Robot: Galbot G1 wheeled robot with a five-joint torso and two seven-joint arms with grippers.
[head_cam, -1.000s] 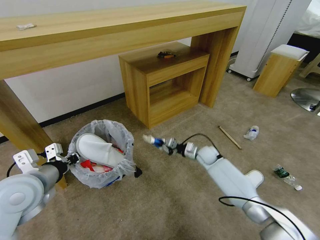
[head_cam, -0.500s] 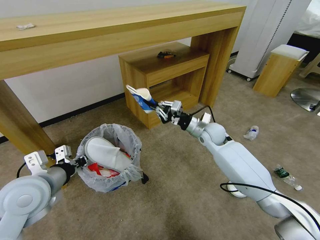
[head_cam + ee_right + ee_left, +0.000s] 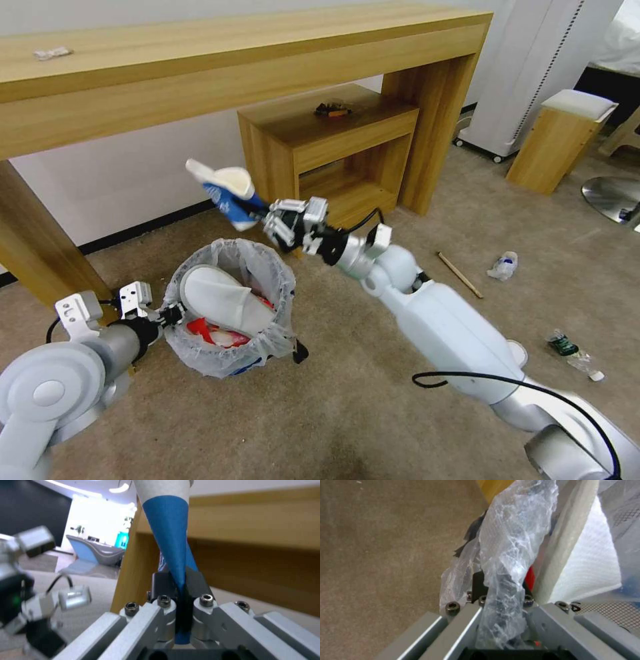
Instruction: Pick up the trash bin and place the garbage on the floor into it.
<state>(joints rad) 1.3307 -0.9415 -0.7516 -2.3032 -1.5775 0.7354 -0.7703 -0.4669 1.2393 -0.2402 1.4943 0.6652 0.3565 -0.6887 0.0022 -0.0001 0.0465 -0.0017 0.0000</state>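
Observation:
The trash bin [image 3: 200,353], lined with a crinkly white bag, stands low over the beige floor [image 3: 347,413]. My left gripper [image 3: 176,313] is shut on its near-left rim; the left wrist view shows the fingers clamped over the bag fold [image 3: 506,562]. A white slipper [image 3: 223,303] and red wrapper [image 3: 200,328] lie inside the bin. My right gripper [image 3: 265,215] is shut on a flattened blue paper cup [image 3: 227,190], held above the bin's far rim. In the right wrist view the cup [image 3: 170,530] sticks out from the gripper [image 3: 180,583].
A wooden stick [image 3: 460,275], a crumpled white wrapper [image 3: 503,265] and a small plastic bottle [image 3: 575,357] lie on the carpet to the right. A long wooden desk [image 3: 200,60] and a low shelf unit [image 3: 327,167] stand behind the bin. A wooden stool [image 3: 560,140] is at far right.
My right gripper has lifted the blue cup from near the floor and carried it up and left, to above the bin. The left gripper and the bin have shifted slightly right.

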